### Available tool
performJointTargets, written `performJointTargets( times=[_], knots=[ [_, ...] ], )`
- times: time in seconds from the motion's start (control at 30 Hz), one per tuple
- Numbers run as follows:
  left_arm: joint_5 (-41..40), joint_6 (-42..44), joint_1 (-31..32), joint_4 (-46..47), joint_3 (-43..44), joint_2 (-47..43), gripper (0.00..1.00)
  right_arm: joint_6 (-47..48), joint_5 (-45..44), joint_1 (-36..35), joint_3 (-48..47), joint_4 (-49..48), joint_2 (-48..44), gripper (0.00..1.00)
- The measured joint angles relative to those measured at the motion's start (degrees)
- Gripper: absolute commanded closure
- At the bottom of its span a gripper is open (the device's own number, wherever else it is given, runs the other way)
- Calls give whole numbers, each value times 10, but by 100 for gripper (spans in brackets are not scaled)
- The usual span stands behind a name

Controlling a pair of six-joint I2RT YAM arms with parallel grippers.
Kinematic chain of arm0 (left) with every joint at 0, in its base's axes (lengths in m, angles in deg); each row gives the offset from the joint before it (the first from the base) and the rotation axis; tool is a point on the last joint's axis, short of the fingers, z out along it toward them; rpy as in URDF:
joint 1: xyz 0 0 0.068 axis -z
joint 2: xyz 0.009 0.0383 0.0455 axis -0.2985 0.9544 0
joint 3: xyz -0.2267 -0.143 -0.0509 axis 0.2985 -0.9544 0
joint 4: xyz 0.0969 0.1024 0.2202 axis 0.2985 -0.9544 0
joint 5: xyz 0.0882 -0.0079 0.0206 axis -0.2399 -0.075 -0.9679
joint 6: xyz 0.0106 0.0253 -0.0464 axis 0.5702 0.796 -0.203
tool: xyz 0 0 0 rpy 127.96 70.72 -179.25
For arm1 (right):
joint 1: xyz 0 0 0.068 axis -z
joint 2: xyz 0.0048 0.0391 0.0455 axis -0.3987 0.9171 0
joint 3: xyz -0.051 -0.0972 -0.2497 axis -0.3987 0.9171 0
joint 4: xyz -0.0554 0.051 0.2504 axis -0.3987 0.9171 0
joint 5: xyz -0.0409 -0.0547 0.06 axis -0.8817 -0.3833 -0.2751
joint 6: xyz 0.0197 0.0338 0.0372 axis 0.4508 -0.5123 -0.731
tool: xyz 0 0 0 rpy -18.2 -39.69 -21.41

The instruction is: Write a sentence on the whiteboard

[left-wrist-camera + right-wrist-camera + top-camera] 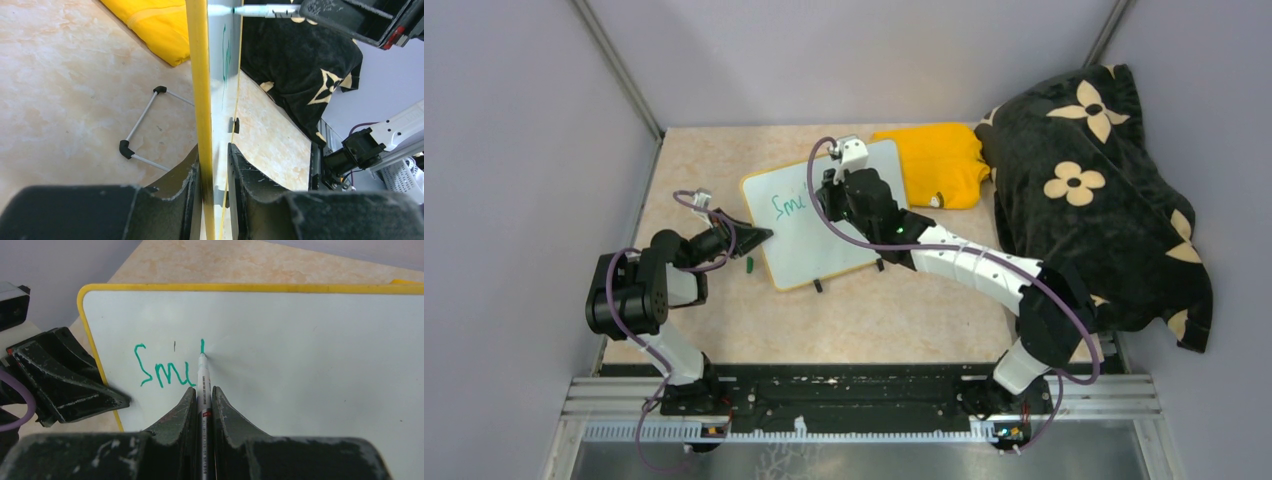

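Note:
The whiteboard [824, 250] lies at the table's middle, tilted, its yellow rim [200, 75] seen edge-on in the left wrist view. My left gripper [215, 165] is shut on its left edge, also visible from above [759, 237]. Green writing [162, 371] reads "Smi", with a short upright stroke begun to its right. This is the start of the sentence. My right gripper [203, 392] is shut on a white marker [203, 380], whose tip touches the board at that stroke. From above, the right wrist [854, 195] is just right of the writing [789, 206].
A folded yellow cloth [939, 160] lies just behind the board's right corner. A black flowered blanket [1094, 190] fills the right side. A small green cap [749, 265] rests near the board's front left corner. A white wire stand [142, 120] sticks out beneath the board.

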Motion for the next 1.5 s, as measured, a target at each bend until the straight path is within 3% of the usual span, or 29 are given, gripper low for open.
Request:
performJointTargets(
  times=[0.53, 1.5],
  knots=[
    [-1, 0, 0, 0, 0, 0, 71, -20, 15, 0, 76, -20, -30, 100],
    [0, 1, 0, 0, 0, 0, 71, -21, 7, 5, 90, -7, -77, 100]
  ],
)
